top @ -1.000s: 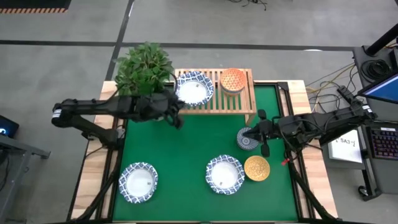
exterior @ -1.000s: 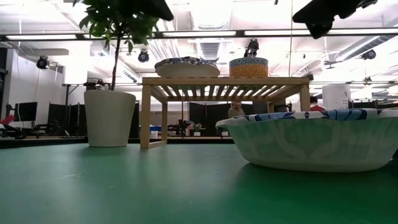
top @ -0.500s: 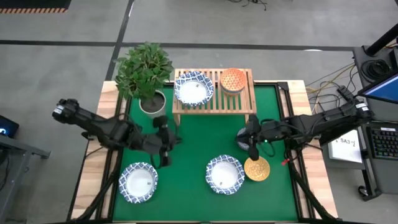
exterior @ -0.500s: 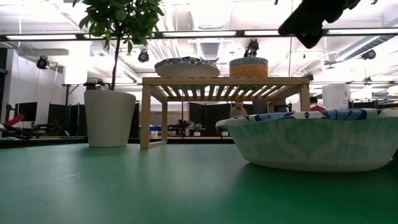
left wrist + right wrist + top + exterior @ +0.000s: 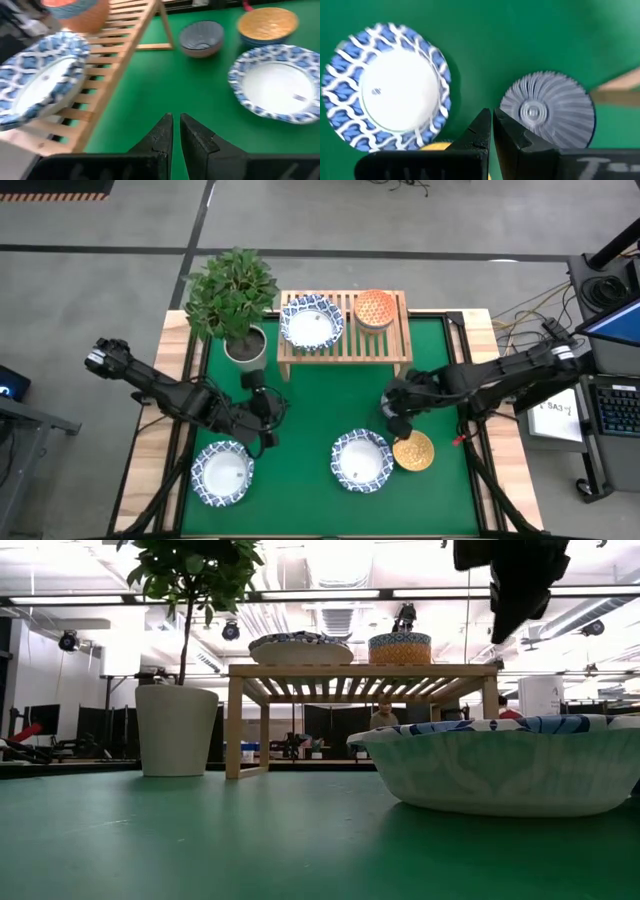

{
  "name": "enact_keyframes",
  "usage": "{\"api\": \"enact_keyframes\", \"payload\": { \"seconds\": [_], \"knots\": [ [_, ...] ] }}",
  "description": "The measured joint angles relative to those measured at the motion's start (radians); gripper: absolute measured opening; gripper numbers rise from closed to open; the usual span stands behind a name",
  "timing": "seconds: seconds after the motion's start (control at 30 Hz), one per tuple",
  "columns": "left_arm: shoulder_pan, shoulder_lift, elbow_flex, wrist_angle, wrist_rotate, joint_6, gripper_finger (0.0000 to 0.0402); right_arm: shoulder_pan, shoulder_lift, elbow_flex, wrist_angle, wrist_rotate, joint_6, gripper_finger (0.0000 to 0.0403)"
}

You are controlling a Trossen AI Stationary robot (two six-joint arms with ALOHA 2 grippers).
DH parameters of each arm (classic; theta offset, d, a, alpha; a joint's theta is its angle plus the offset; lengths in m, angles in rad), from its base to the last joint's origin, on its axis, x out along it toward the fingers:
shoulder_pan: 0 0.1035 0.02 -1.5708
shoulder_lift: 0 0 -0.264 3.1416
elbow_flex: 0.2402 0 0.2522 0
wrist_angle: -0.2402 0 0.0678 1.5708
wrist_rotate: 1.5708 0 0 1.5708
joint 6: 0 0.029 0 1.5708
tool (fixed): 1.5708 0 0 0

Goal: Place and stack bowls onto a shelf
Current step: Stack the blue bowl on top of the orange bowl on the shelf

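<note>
High view | grey bowl half hidden under right hand | both hands closed, empty

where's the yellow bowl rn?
In the high view the golden yellow bowl sits on the green mat at right, beside a wide white bowl and just in front of the right hand, well clear of the shelf.

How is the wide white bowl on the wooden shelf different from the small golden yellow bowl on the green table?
The white bowl on the shelf is wider than the golden yellow bowl. It has a blue-patterned rim and a plain white inside; the yellow bowl is golden inside and dark blue outside. It rests on the shelf, while the yellow bowl sits on the green table. Both are round and upright.
</note>
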Motion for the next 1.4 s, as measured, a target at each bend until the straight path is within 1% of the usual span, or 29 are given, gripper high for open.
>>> {"api": "enact_keyframes", "payload": {
  "seconds": [0.13,0.27,0.33,0.43,0.7,0.77,0.87,1.03,1.4],
  "knots": [
    [0.0,0.0,-0.006,-0.002,-0.04,-0.002,0.0016,0.0,0.08,0.034,-0.052,-0.01,0.034,0.0009],
    [0.0,0.0,-0.029,-0.001,-0.078,-0.028,0.0016,-0.003,0.141,0.045,-0.056,-0.009,0.063,0.0011],
    [0.0,0.0,-0.044,-0.001,-0.098,-0.041,0.0016,-0.008,0.166,0.048,-0.056,-0.031,0.074,0.0018],
    [0.0,0.0,-0.061,-0.002,-0.122,-0.065,0.0016,-0.017,0.197,0.048,-0.061,-0.059,0.096,0.0043],
    [0.0,0.0,-0.078,0.004,-0.133,-0.085,0.0016,-0.04,0.258,0.048,-0.063,-0.061,0.146,0.0136],
    [0.0,0.0,-0.085,0.004,-0.133,-0.085,0.0016,-0.049,0.28,0.048,-0.063,-0.061,0.159,0.0152],
    [0.0,0.0,-0.095,0.005,-0.133,-0.089,0.0016,-0.058,0.311,0.047,-0.063,-0.06,0.164,0.0165],
    [0.0,0.0,-0.101,0.005,-0.133,-0.089,0.0016,-0.065,0.362,0.047,-0.06,-0.057,0.16,0.0165],
    [0.0,0.0,-0.101,0.005,-0.133,-0.089,0.0016,-0.076,0.446,0.047,-0.052,-0.051,0.124,0.0138]
  ]
}}
